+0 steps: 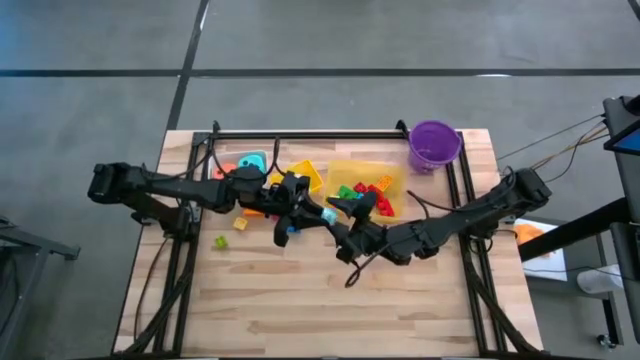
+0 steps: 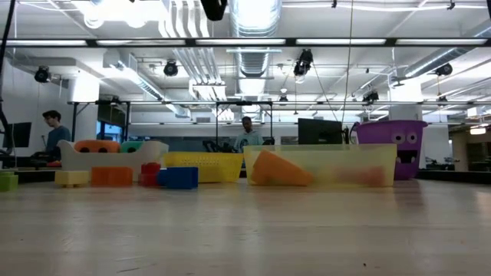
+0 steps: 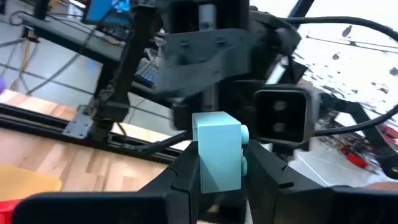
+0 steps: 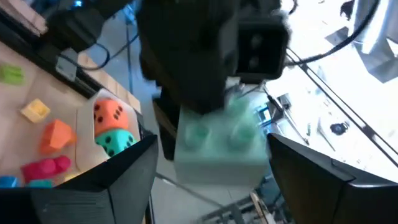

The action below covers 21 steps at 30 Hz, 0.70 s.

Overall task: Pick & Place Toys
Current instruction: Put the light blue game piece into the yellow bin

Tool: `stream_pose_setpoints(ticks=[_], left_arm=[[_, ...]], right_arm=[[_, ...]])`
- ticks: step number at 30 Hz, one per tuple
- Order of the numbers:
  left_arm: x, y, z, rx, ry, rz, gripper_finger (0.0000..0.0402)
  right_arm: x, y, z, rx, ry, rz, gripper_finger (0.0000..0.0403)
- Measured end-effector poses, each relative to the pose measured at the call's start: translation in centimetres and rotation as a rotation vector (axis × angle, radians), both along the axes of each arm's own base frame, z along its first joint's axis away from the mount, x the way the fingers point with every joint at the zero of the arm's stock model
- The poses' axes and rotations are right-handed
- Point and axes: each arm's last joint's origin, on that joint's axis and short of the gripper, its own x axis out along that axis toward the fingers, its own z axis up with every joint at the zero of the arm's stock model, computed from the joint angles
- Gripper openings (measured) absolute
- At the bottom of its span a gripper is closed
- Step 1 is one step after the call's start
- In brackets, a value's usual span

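Observation:
A pale teal toy brick hangs above the middle of the table, also seen as the brick in the high view. My left gripper reaches in from the table's left and is shut on it. My right gripper comes from the right and stands open. Its two fingers flank the brick with a gap on each side. The low view shows neither gripper. My left gripper pinches the teal brick's studded side and the opposite side between its two fingers, at the brick's near end. The fingers lie level, coming from the table's left. The brick sticks out past the fingertips, studs to one side, lifted clear of the table.
A clear bin holds several bright bricks at the back. A yellow bin lies beside it and a purple bucket stands far right. An orange die and a teal die sit at the back left. Loose bricks lie left.

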Motion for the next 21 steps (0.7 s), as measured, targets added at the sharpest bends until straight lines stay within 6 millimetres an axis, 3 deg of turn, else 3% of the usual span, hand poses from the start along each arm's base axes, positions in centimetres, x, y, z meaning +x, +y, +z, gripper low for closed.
stream_pose_setpoints(ticks=[14, 21], left_arm=[[0.02, 0.08, -0.43, 0.007, 0.02, -0.036, 0.0081], [0.02, 0.09, -0.52, 0.006, 0.03, -0.035, 0.0081]], right_arm=[[0.12, 0.65, -0.42, -0.026, 0.022, 0.06, 0.0146], [0.13, 0.67, -0.4, -0.009, 0.013, 0.062, 0.0156]])
